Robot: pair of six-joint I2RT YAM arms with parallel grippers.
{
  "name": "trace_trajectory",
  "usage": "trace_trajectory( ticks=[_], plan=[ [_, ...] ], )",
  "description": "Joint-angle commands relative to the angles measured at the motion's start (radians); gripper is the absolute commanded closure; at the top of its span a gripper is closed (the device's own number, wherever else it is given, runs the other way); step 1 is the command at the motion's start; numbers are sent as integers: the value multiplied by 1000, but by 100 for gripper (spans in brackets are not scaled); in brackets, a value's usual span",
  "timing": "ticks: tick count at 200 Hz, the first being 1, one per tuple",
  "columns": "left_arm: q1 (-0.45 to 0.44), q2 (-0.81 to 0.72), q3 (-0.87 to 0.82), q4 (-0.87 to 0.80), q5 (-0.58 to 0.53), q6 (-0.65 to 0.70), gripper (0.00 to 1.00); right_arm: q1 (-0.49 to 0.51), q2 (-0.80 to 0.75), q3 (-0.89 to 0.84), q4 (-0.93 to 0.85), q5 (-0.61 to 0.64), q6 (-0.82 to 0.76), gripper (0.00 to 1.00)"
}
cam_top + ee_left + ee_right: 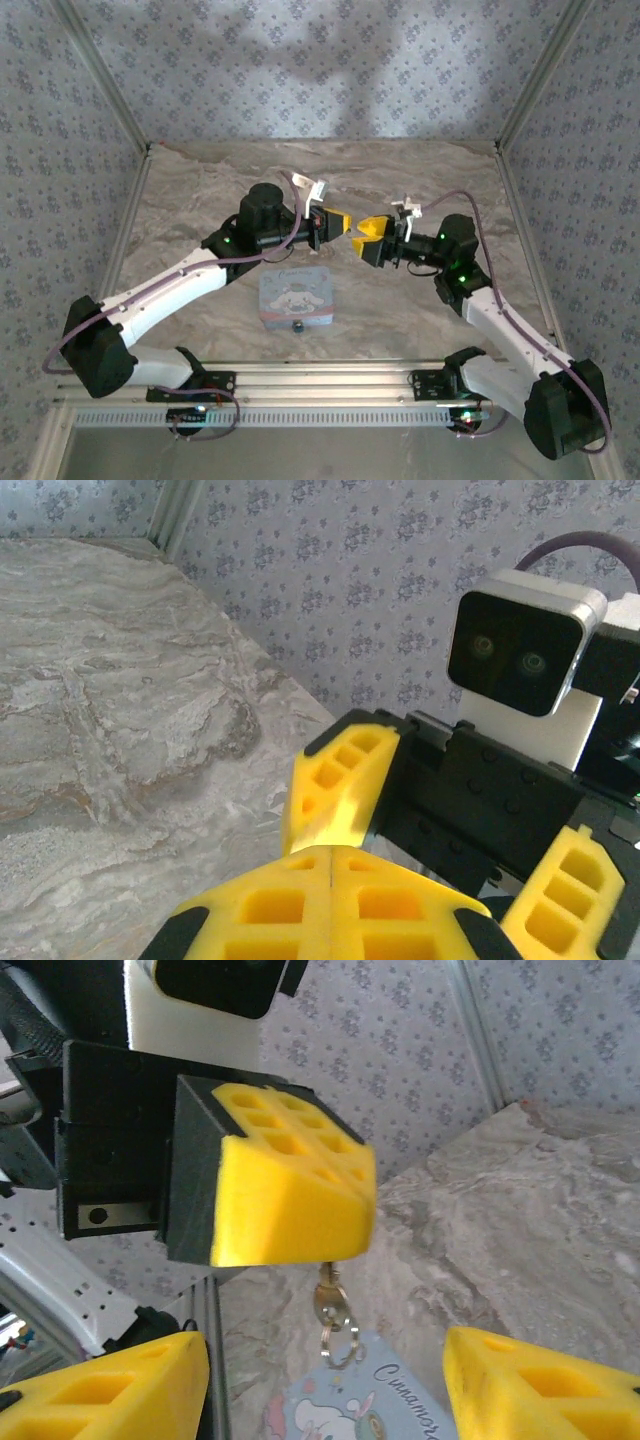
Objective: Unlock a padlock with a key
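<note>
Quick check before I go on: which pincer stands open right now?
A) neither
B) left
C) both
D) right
D: the right pincer has its yellow fingers wide apart with nothing gripped, while the left pincer is closed on the key, whose ring dangles below.

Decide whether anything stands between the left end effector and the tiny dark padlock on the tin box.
Nothing visible does. The left end effector, shut on a small silver key and ring, hangs in the air beyond the light blue printed tin box; the tiny dark squarish padlock sits at the box's near edge.
</note>
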Motion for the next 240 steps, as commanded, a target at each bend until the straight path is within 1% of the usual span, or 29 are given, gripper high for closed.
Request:
trace_trajectory(
  ticks=[1, 61, 106, 143, 201, 240],
  plan=[
    [7, -20, -7, 41, 27, 8, 100, 8, 6, 43, 46, -26, 25, 37],
    [7, -16, -7, 45, 27, 3, 100, 28, 26, 59, 34, -25, 16, 44],
    [6, -12, -6, 47, 30, -1, 100, 41, 44, 69, 34, -20, 10, 48],
    [6, -12, -7, 48, 29, -3, 100, 46, 58, 74, 27, -18, 6, 54],
    [7, -10, -7, 47, 29, -4, 100, 48, 58, 73, 18, -7, -2, 67],
    [7, -10, -6, 48, 29, -3, 100, 49, 62, 69, 0, -7, -11, 68]
  ],
)
